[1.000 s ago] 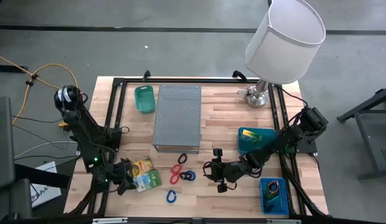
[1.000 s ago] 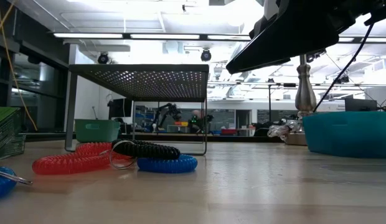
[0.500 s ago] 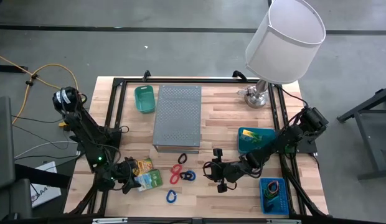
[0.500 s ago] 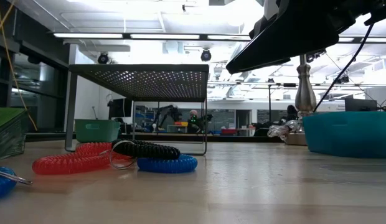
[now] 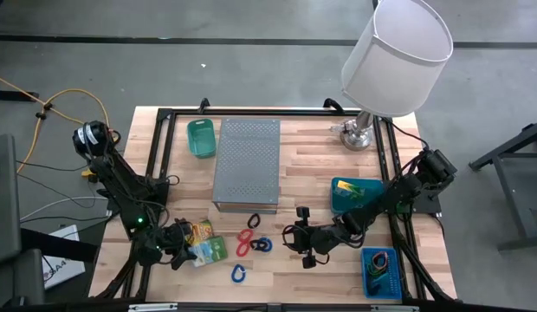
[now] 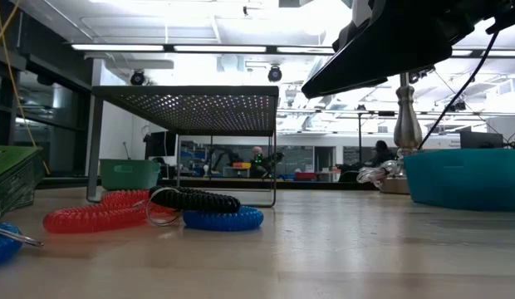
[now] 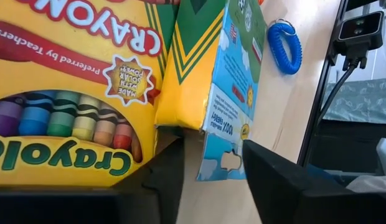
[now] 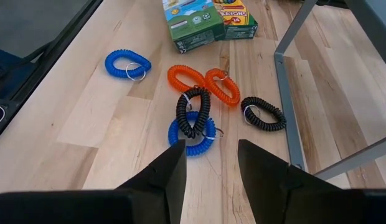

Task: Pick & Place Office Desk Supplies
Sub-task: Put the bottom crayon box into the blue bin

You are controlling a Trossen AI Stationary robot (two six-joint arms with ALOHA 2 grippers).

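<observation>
- The left claw [image 5: 184, 251] is sitting low at the tabletop's [image 5: 320, 182] left front corner, its fingers [image 7: 162, 180] standing apart right at the edge of the two crayon boxes [image 5: 202, 243] without closing on either
- The two boxes are lying side by side, touching, one yellow with its crayon window up and one with its green and blue side showing [image 7: 233, 87]
- Six coiled wrist bands are lying to the right of the boxes: two red [image 8: 205, 84], two black [image 8: 193, 111], one blue under a black one [image 8: 192, 138], one blue alone nearer the front edge [image 5: 238, 275]
- One grey perforated shelf [image 5: 247, 163] is standing behind them, a small green bin [image 5: 200, 139] beside it
- The right claw [image 5: 305, 238] is hovering just right of the bands, jaws parted, holding nothing
- Two bins are standing at the right, a teal one [image 5: 351, 195] behind the arm, a blue one [image 5: 381, 270] at the front corner
</observation>
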